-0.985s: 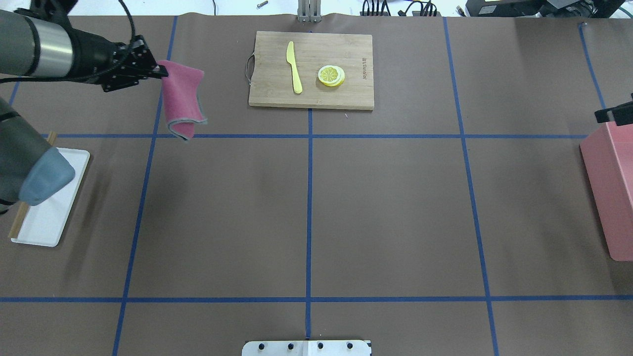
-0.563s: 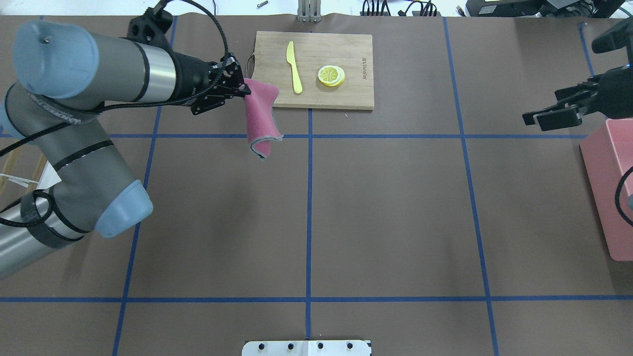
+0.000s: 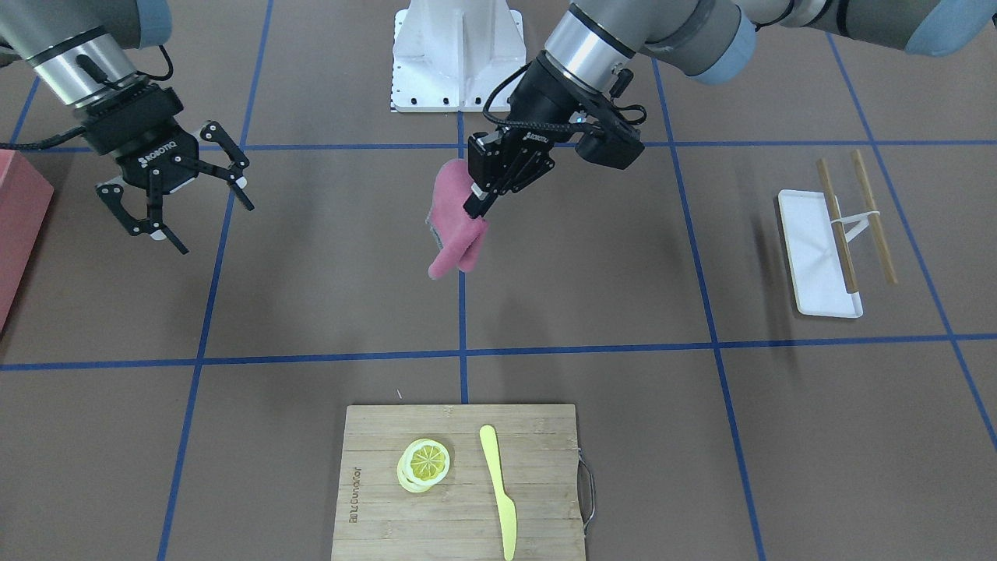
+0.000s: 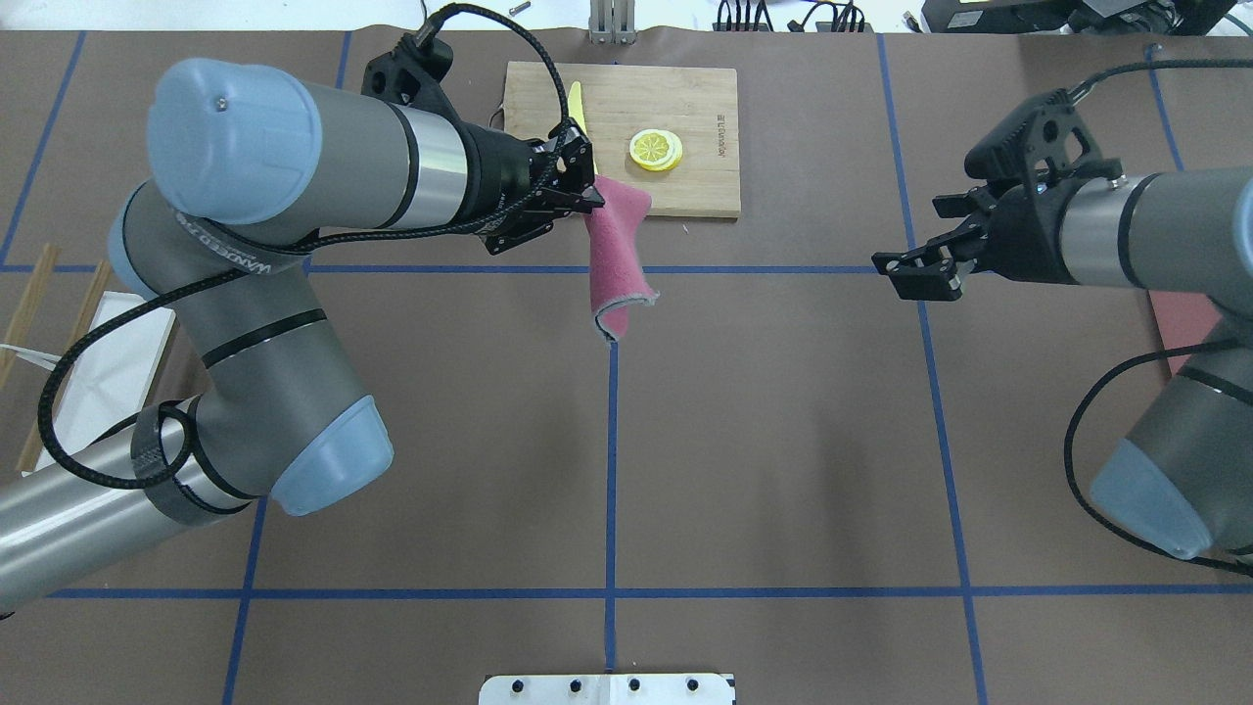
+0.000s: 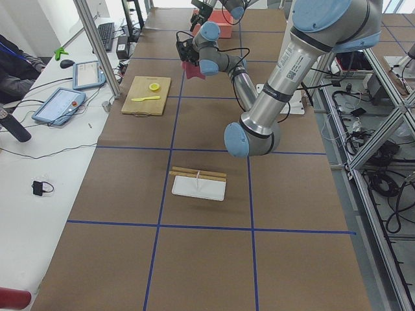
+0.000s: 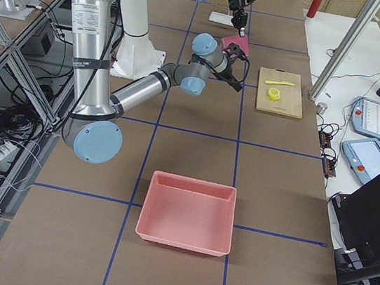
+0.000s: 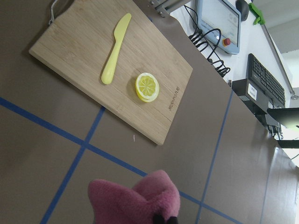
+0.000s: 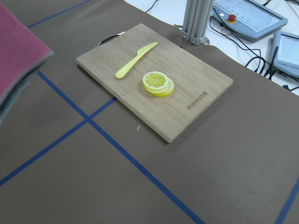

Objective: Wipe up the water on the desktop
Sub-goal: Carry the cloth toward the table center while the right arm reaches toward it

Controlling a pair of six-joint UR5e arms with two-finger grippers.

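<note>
The desktop [image 4: 783, 441] is matte brown with blue tape lines; I see no water on it. My left gripper [image 4: 590, 202] is shut on the top edge of a pink cloth [image 4: 617, 257], which hangs free above the desktop near its centre line, just in front of the cutting board. The cloth also shows in the front view [image 3: 456, 230] under the left gripper [image 3: 476, 204], and in the left wrist view [image 7: 135, 200]. My right gripper [image 3: 216, 230] is open and empty, held above the desktop off to the cloth's right; it also shows in the overhead view [image 4: 908, 272].
A bamboo cutting board [image 4: 700, 186] at the far middle holds lemon slices [image 4: 656, 149] and a yellow knife [image 3: 498, 487]. A pink bin [image 6: 187, 213] stands at the right end. A white tray [image 3: 814, 257] with wooden bars lies at the left end.
My left arm has swung right, carrying the pink cloth from the far left to the centre line. My right arm has come in from the right edge, gripper open.
</note>
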